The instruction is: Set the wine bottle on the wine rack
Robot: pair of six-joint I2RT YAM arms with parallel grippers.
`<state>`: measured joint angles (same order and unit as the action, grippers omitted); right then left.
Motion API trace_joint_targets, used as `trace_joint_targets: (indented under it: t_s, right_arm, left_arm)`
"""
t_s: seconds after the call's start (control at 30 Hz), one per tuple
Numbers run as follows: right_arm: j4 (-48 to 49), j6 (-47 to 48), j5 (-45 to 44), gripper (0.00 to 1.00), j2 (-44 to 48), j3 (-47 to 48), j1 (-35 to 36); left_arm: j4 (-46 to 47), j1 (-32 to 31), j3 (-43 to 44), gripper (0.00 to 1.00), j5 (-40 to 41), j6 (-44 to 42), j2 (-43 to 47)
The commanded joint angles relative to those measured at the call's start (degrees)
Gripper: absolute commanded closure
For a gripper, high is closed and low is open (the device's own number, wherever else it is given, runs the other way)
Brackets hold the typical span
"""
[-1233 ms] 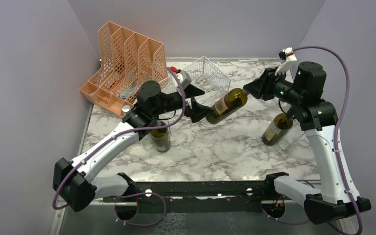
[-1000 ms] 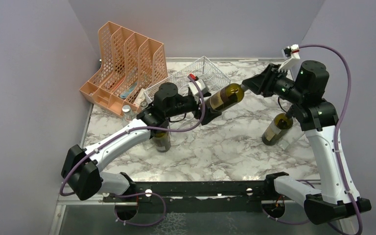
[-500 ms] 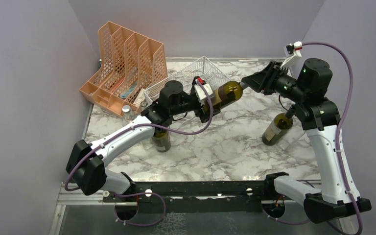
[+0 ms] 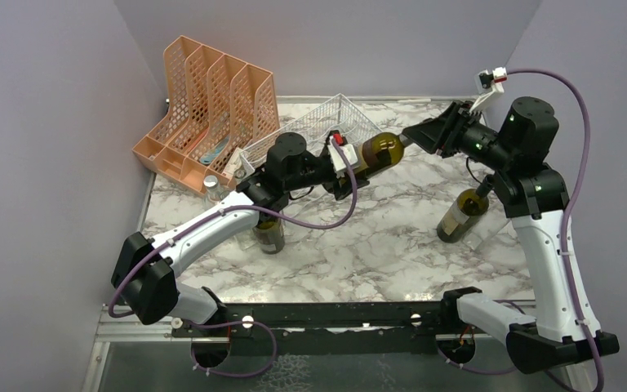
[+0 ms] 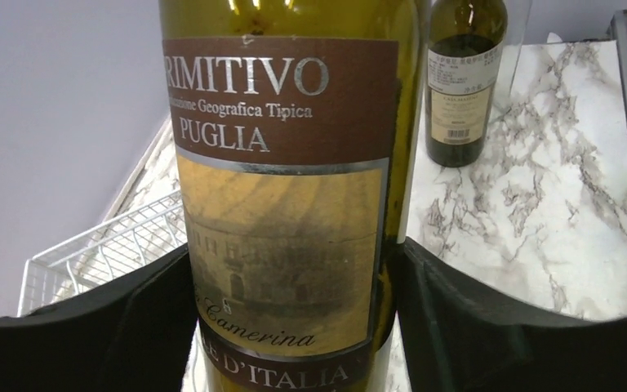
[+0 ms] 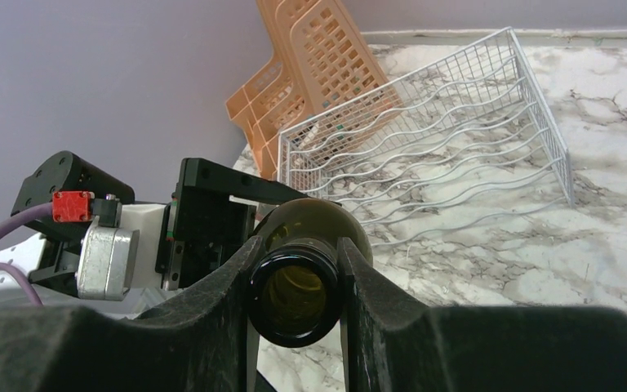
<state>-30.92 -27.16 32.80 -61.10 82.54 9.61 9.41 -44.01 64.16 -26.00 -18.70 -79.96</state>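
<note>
The wine bottle (image 4: 380,151), dark green glass with a brown and tan label (image 5: 282,204), hangs tilted, neck end up, in the air between my two arms. My left gripper (image 4: 347,163) is shut on its lower body; a black finger (image 5: 155,318) presses on each side of the label. My right gripper (image 4: 415,137) is shut on the neck, just behind the open mouth (image 6: 295,298). The wine rack (image 4: 326,122), white wire with wavy rows (image 6: 457,122), lies on the marble just behind and left of the bottle, and no bottle shows in it.
An orange perforated file organizer (image 4: 212,106) stands at the back left beside the rack. One bottle (image 4: 268,233) stands under my left forearm and another (image 4: 463,214) stands by my right arm. Purple walls close in the left, back and right.
My left gripper slid onto the bottle's body and closed on it. The bottle shifted a little back and left, toward the rack. The right gripper kept its hold on the neck.
</note>
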Motion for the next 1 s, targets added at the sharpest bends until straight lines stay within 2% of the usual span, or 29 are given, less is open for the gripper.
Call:
trace_joint_targets:
  t_s: [0.0,0.1,0.13,0.17,0.27,0.33,0.53,0.7,0.8,0.97]
  right_arm:
    - [4.1,-2.8,7.9,0.99,2.7,0.7,0.1]
    - [0.9,-0.9,8.6,0.96,2.6,1.9,0.1]
    - [-0.5,0.0,8.6,0.86,2.5,2.3,0.1]
    - [-2.1,1.0,8.3,0.74,2.7,2.6,0.1]
    - [-5.6,3.7,5.2,0.41,3.4,3.2,0.1]
    - [-7.5,6.4,3.3,0.30,3.6,4.3,0.1]
    - [-11.4,11.8,-2.7,0.25,4.0,7.1,0.1]
    - [-13.8,19.4,-3.9,0.11,6.3,6.3,0.1]
    - [-14.0,23.5,-5.0,0.05,8.5,4.8,0.1]
    - [-14.3,28.9,-5.4,0.05,9.6,1.8,0.9]
  left_arm:
    - [7.0,0.0,0.3,0.41,0.6,-2.9,-0.2]
    - [7.4,-0.1,0.5,0.77,2.0,-6.5,0.0]
    - [7.3,0.0,0.8,0.93,2.5,-7.8,0.2]
    - [7.2,-0.1,1.1,1.00,3.0,-9.2,0.2]
    - [7.1,0.0,2.1,1.00,3.4,-14.7,0.4]
    - [6.9,0.0,2.8,1.00,3.2,-19.4,0.6]
    - [8.8,0.0,6.2,1.00,3.1,-37.3,-0.9]
    - [10.8,-0.1,6.8,1.00,3.6,-54.5,-2.5]
    - [10.8,-0.1,6.8,1.00,2.9,-61.9,-2.6]
    - [10.8,-0.2,5.6,1.00,2.0,-75.5,-2.6]
